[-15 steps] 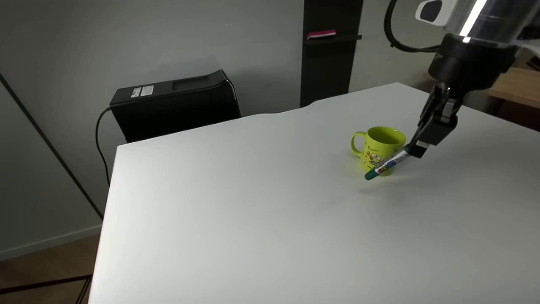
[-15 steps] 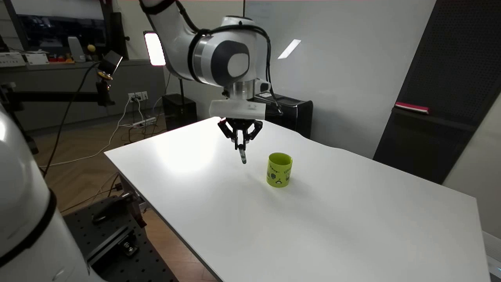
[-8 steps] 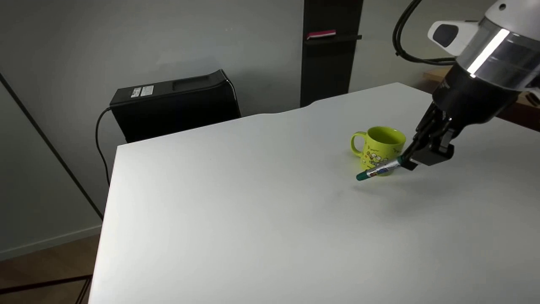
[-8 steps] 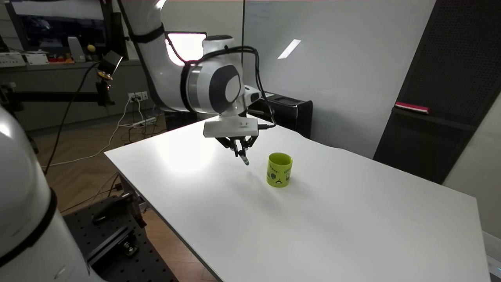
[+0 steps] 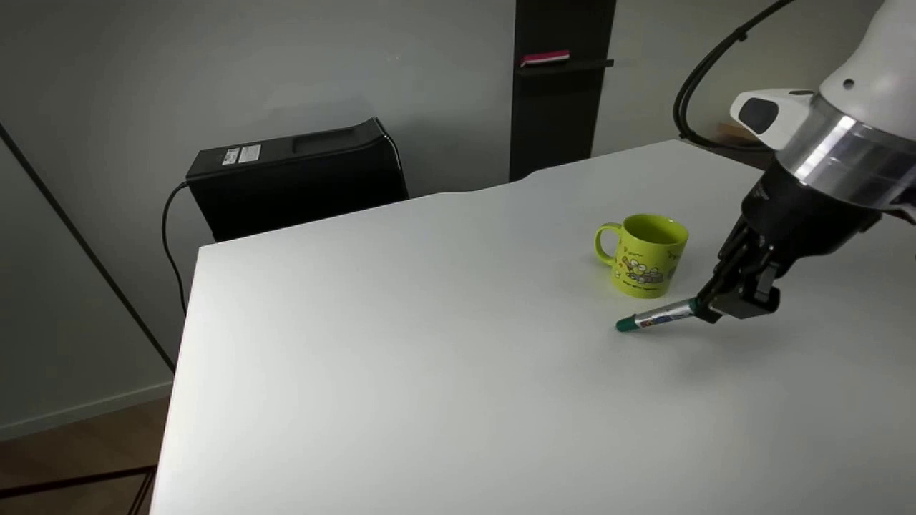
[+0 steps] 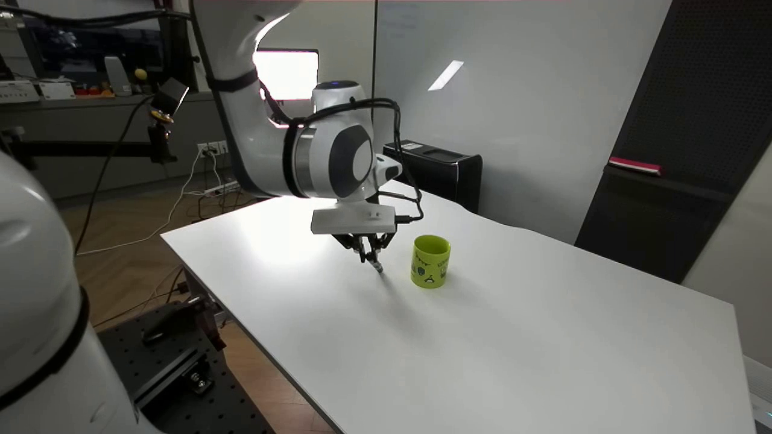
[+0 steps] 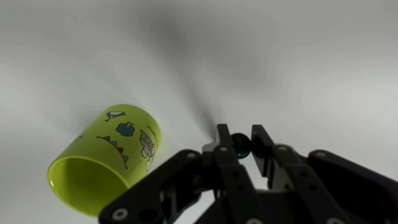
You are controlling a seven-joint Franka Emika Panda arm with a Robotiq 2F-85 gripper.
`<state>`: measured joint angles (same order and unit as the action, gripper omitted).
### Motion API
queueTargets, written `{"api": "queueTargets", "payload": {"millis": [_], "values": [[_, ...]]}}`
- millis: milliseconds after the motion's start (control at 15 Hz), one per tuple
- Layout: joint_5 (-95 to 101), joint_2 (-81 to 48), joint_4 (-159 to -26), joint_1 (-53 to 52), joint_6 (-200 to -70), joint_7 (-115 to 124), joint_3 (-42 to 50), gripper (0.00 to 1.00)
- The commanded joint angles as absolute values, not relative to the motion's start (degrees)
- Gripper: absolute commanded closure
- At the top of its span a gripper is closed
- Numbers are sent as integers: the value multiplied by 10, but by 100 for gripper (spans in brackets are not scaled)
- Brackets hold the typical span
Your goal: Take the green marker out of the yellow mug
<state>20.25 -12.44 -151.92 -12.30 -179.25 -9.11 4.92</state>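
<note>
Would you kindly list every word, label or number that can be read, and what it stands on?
"together", probably, on the yellow mug; its other lettering unreadable.
Too small: print on the green marker.
Too small: white labels on the black device.
Blurred: lettering on the white box.
Nothing else is legible.

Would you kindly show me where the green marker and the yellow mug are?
Green marker [image 5: 660, 315], in an exterior view: silvery part of its barrel.
Yellow mug [image 7: 113, 152], in the wrist view: outer side wall.

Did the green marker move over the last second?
Yes. In an exterior view, the green marker has moved down the picture: formerly overlapping the unmoved yellow mug, it now shows just below it.
</note>
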Motion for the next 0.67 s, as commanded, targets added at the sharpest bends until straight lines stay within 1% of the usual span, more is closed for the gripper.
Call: {"api": "queueTargets", "payload": {"millis": [0, 333, 467, 600], "values": [[191, -155, -1513, -135, -1793, -72, 47, 94], [165, -177, -1508, -125, -1776, -80, 26, 94], [128, -181, -1501, -77, -1732, -101, -35, 94], [93, -187, -1487, -44, -1683, -122, -75, 94]]}}
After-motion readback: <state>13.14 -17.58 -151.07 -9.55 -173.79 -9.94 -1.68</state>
